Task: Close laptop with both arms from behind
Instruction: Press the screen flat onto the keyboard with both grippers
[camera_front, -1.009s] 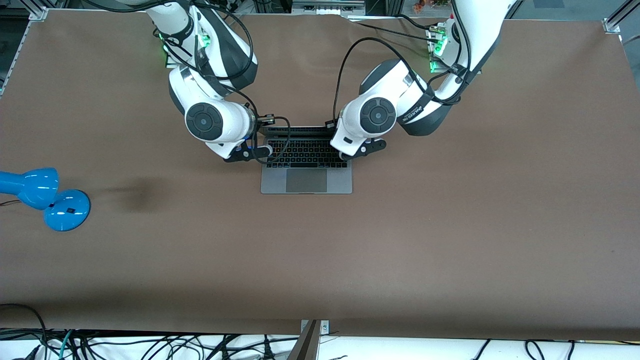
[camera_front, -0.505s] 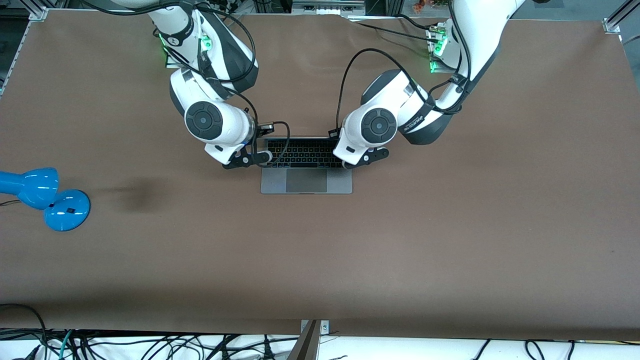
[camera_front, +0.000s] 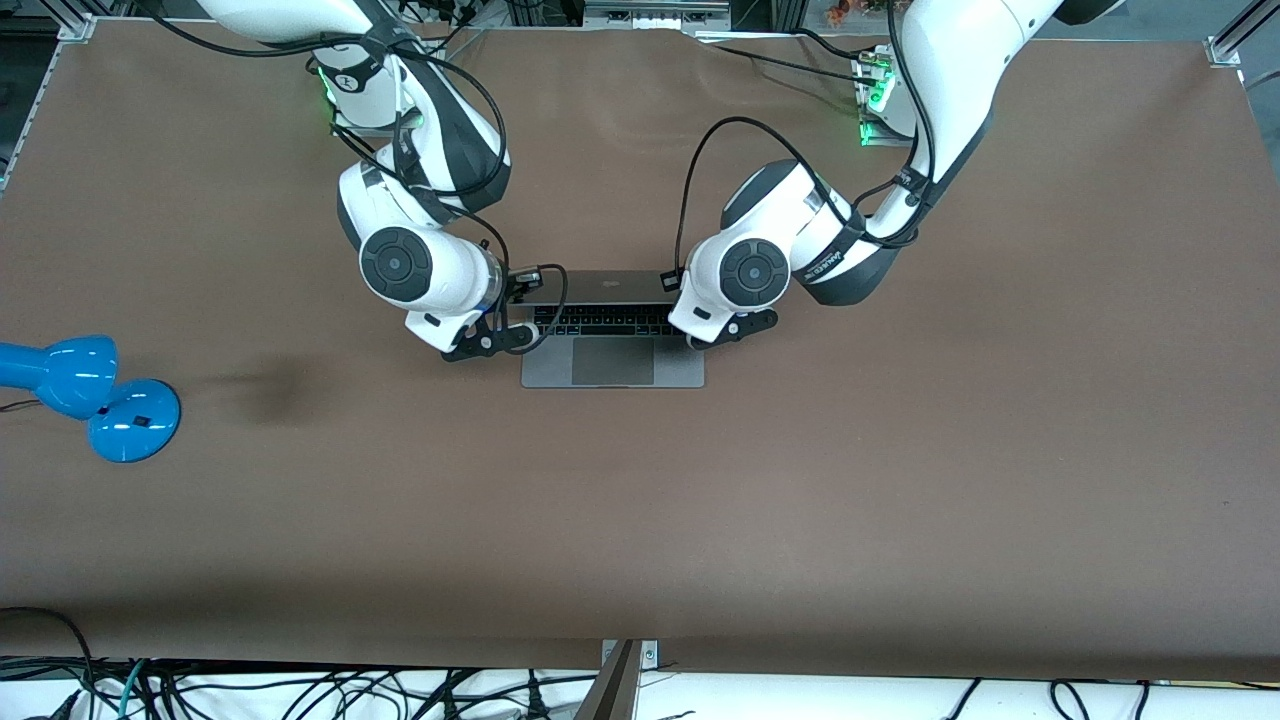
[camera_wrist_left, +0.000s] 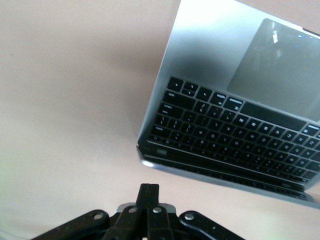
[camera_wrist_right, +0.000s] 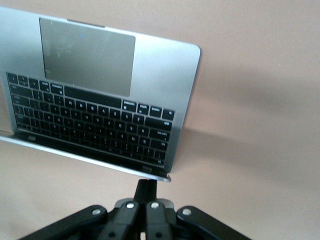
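Observation:
The grey laptop (camera_front: 612, 362) lies in the middle of the table with its lid (camera_front: 610, 285) tipped well down over the black keys. My right gripper (camera_front: 497, 338) is shut and empty at the lid's corner toward the right arm's end. In the right wrist view its fingertips (camera_wrist_right: 146, 184) touch the lid's edge (camera_wrist_right: 100, 159) above the keyboard (camera_wrist_right: 90, 120). My left gripper (camera_front: 722, 330) is shut and empty at the lid's other corner. In the left wrist view its fingertips (camera_wrist_left: 149, 187) sit just short of the lid's edge (camera_wrist_left: 215, 175) over the keyboard (camera_wrist_left: 235, 130).
A blue desk lamp (camera_front: 90, 390) lies on the brown table (camera_front: 900, 480) at the right arm's end, well away from the laptop. Black cables hang from both wrists over the laptop's hinge side.
Both grippers have moved toward the front camera with the lid's top edge. The lid has come down and now covers more of the keyboard.

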